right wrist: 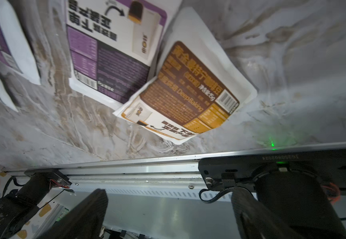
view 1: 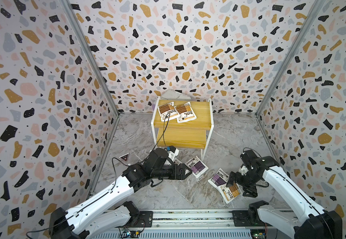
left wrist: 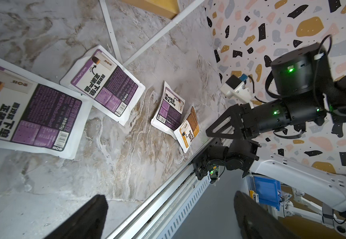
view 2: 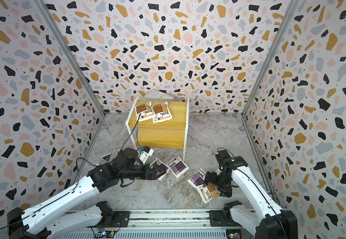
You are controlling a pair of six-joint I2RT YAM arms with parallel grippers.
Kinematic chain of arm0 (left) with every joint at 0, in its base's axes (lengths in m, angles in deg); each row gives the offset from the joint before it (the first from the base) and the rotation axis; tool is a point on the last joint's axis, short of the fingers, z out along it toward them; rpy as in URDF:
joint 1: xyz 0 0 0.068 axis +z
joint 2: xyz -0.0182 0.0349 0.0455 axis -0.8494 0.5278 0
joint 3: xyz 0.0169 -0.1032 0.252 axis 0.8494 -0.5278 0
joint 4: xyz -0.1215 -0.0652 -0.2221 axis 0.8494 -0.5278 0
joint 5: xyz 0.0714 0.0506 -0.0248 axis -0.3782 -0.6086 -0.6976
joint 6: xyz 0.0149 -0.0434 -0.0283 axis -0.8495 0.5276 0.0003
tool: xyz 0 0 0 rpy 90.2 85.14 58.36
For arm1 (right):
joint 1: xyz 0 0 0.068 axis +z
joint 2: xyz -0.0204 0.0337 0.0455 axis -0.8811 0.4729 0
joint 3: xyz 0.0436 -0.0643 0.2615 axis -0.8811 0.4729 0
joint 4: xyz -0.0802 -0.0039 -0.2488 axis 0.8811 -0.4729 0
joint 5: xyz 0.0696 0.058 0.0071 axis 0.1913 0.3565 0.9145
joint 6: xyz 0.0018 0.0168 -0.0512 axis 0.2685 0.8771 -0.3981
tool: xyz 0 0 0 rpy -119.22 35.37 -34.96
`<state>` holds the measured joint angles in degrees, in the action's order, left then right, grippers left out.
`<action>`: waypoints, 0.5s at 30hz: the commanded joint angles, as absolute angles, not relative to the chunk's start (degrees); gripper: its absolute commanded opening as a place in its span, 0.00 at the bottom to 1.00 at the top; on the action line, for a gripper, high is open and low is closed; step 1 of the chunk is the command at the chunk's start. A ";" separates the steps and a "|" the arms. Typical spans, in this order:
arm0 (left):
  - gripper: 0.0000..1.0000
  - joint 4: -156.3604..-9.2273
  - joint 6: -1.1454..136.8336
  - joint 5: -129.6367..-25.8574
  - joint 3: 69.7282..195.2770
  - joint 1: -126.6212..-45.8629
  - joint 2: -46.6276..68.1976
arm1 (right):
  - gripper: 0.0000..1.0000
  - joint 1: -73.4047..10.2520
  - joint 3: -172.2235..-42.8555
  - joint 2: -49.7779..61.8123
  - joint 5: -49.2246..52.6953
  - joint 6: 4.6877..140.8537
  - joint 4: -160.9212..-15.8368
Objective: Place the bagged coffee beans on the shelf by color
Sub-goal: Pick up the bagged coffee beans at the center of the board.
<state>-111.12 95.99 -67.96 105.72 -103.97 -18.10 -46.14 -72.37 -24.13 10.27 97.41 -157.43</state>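
The shelf (view 1: 201, 111) stands against the back wall. Its upper board holds two brown pouches (view 1: 167, 111), edges overlapping. On the surface (view 1: 168, 192) lie three purple pouches (left wrist: 105, 82) and a third brown pouch (left wrist: 188, 128), which overlaps one purple pouch. Left end effector (view 1: 187, 170): jaws wide, empty, beside the purple pouches. Right end effector (view 1: 239, 186): jaws wide, empty, near the third brown pouch.

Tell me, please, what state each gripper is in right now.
Left gripper: open, holding nothing.
Right gripper: open, holding nothing.
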 commanded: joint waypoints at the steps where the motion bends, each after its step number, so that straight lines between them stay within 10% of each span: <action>1: 1.00 -110.84 93.65 -68.53 106.41 -104.19 -19.06 | 0.99 -46.35 -69.26 -26.02 10.51 103.91 -152.81; 15: 1.00 -118.64 90.58 -71.24 107.68 -104.03 -23.44 | 0.99 -46.40 -62.57 -22.81 11.00 108.65 -139.68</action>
<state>-116.95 92.84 -69.88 105.90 -103.97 -22.78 -46.18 -63.15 -23.14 11.36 107.15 -142.72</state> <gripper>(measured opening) 0.999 0.994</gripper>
